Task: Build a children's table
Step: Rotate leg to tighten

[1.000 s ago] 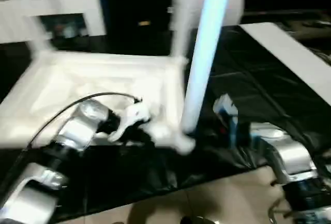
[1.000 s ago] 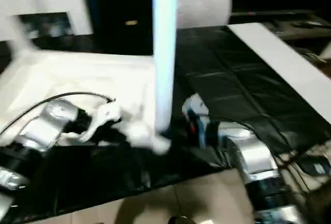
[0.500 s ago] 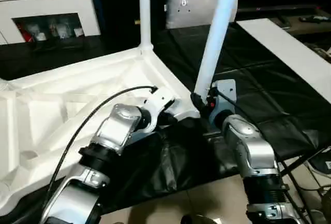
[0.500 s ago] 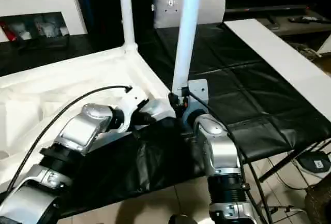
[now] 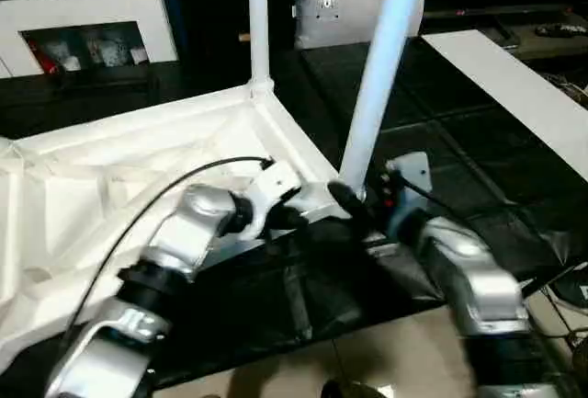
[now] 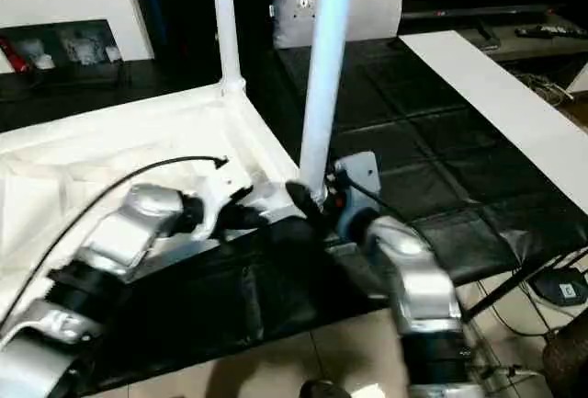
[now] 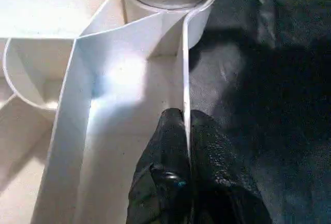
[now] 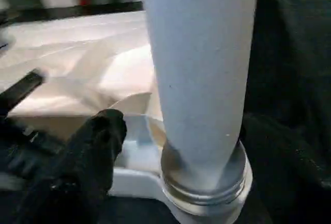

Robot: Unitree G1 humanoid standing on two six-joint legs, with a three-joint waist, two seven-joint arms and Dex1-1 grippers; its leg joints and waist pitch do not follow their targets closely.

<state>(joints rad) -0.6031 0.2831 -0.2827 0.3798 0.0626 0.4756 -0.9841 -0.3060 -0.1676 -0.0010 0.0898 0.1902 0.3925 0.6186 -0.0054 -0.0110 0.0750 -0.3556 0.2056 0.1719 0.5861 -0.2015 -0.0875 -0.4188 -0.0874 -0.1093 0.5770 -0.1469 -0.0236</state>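
The white tabletop (image 5: 110,187) lies upside down on the black mat. One white leg (image 5: 258,21) stands upright in its far corner socket. A second leg (image 5: 372,85) leans a little in the near right corner socket (image 8: 207,182), its ringed foot in the socket's mouth. My left gripper (image 7: 186,125) is shut on the thin raised rim just beside that corner. My right gripper (image 5: 354,200) sits at the base of the leaning leg (image 8: 201,79), open, with one black finger (image 8: 98,146) a small gap away from it.
A grey-white pillow (image 5: 344,7) stands at the back. A flat white board strip (image 5: 514,85) lies along the right of the black mat (image 5: 459,141). A white shelf unit (image 5: 83,12) is at the far left. A black cable (image 5: 165,196) arcs over my left forearm.
The head camera swung early on. Since half a second ago my right arm has pulled back and to the right, in blur. My left gripper keeps its hold on the rim.
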